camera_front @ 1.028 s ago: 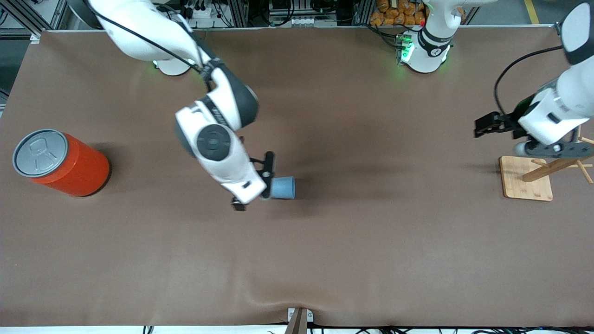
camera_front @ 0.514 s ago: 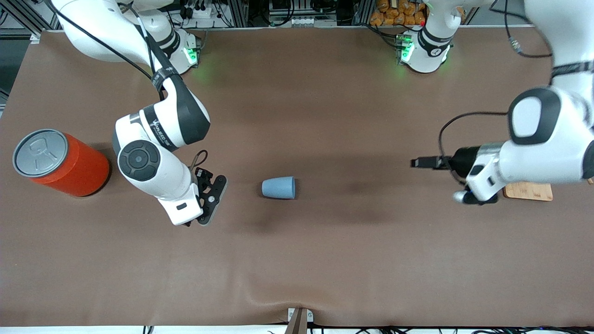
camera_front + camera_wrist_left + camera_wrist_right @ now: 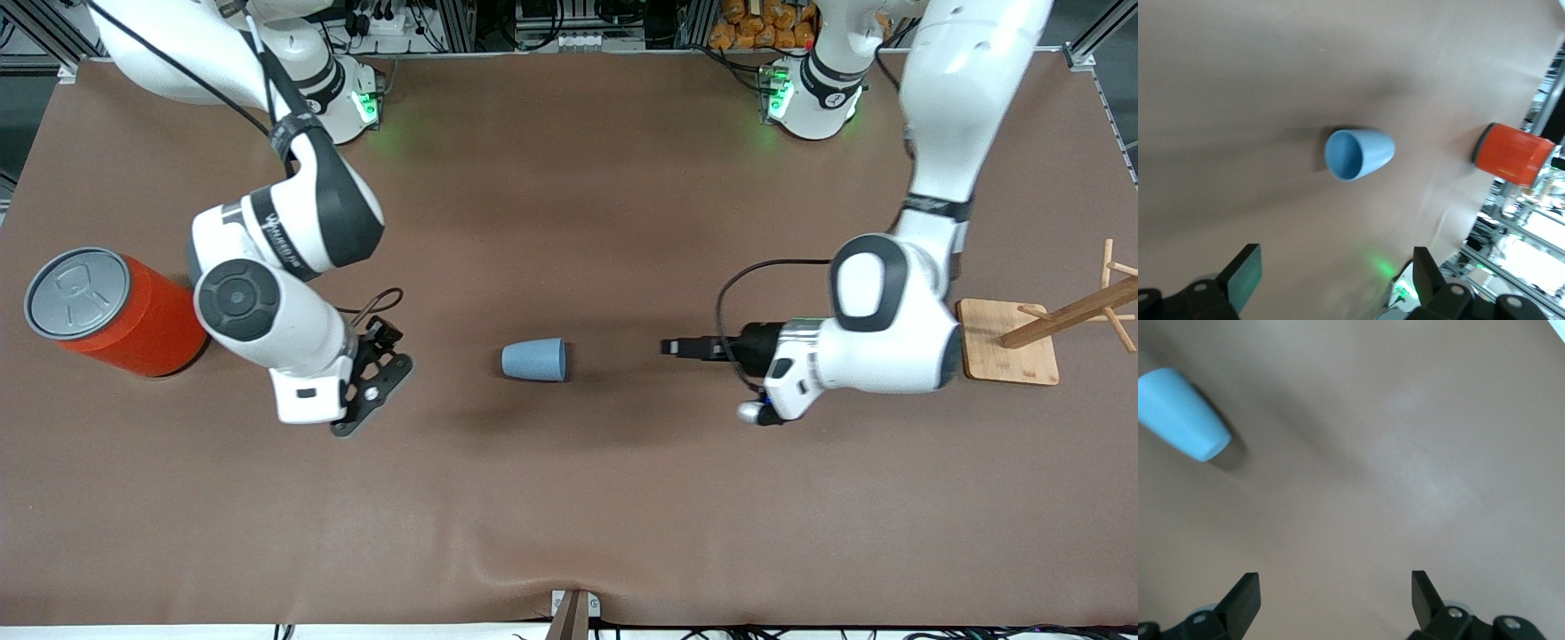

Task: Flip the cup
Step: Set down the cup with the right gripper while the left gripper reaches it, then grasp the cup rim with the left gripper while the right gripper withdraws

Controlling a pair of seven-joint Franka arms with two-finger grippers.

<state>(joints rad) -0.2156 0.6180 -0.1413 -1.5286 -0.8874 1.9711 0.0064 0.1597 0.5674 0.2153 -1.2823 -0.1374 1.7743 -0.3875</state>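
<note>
A: Cup status first: small light-blue tapered plastic cup (image 3: 533,360) lies on its side about mid-tabletop, mouth toward the left arm's end. Nothing holds it.

B: Left gripper (image 3: 677,346)?

A: Over the brown tabletop (image 3: 569,498), between the cup and the left arm's end, pointed at the mouth. Fingers spread wide in its wrist view, empty; the cup (image 3: 1358,154) shows with its darker inside facing the camera.

B: Right gripper (image 3: 373,391)?

A: Over the tabletop between the cup and the right arm's end, jaws wide, empty. Its wrist view catches the cup's closed base (image 3: 1183,415) at one corner.

B: Step in hand?

A: Judged as approach. Cup is not yet upright. Next move calls for closing in along the cup's axis, pinching the rim or wall, then tilting it onto its base.

B: Obstacles?

A: Big orange-red can with grey pull-tab lid (image 3: 116,311) stands near the edge at the right arm's end; wooden peg stand on a square base (image 3: 1013,342) near the edge at the left arm's end. Both well apart from the cup. Main risk: the cup rolling when touched.
</note>
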